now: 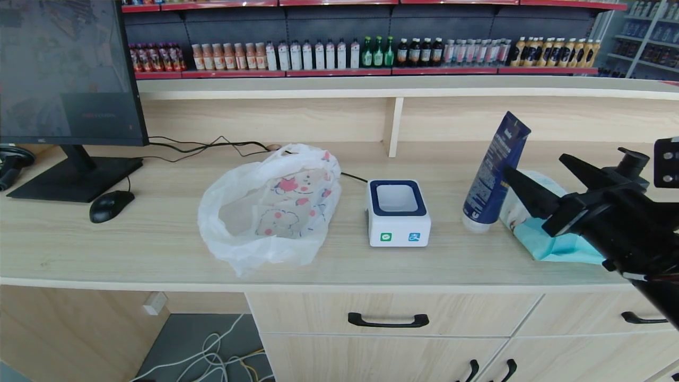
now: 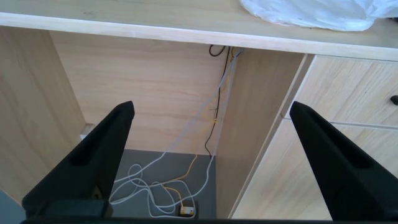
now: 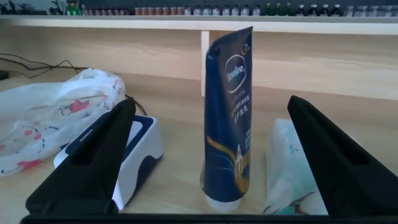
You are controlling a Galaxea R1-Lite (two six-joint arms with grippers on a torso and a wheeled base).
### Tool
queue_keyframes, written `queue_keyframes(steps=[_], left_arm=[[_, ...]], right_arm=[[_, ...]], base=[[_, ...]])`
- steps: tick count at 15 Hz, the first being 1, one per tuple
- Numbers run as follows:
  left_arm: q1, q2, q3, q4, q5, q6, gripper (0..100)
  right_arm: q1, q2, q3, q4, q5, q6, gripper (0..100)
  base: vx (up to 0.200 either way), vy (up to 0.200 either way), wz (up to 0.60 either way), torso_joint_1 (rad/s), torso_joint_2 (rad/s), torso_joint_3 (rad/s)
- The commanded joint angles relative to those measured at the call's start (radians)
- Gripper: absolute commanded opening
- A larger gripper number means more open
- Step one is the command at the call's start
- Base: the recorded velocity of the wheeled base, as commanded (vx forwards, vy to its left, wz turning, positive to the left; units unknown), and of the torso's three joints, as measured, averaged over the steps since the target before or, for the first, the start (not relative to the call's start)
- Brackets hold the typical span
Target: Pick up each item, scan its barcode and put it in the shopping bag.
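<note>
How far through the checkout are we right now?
Done: I cannot tell; whatever might lie in the shopping bag is covered. In hand: nothing; the right gripper is open, facing the upright blue tube; the left gripper hangs open below the counter. Left: that tube and the teal pack, both unbagged.

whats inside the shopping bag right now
The white shopping bag has pink and red shapes printed on the thin plastic. Whatever might lie under them is covered, so I cannot tell.

Head view looks down across the worktop [image 1: 159,249] from its near side. Right wrist view sits low and close, facing far, sharing tube [image 3: 229,118], scanner [image 3: 134,155] and bag [image 3: 56,118]. Left wrist view, below the worktop's near edge, shares the bag.
</note>
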Motion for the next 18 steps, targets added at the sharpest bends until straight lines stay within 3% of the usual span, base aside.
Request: queue_keyframes(steps=[1, 5, 18], left_arm=[[0.0, 0.0, 0.0, 0.0, 0.0, -0.001, 100], [0.0, 0.0, 0.0, 0.0, 0.0, -0.001, 100], [0.0, 0.0, 0.0, 0.0, 0.0, -0.001, 100]], right_arm=[[0.018, 0.114, -0.099, -0.007, -0.038, 0.002, 100], [0.003, 0.201, -0.188, -0.009, -0.087, 0.03, 100], [-0.015, 0.325, -0.258, -0.009, -0.087, 0.113, 100]], base=[[0.0, 0.0, 0.0, 0.0, 0.0, 0.0], [0.0, 0.0, 0.0, 0.0, 0.0, 0.0], [0.0, 0.0, 0.0, 0.0, 0.0, 0.0]])
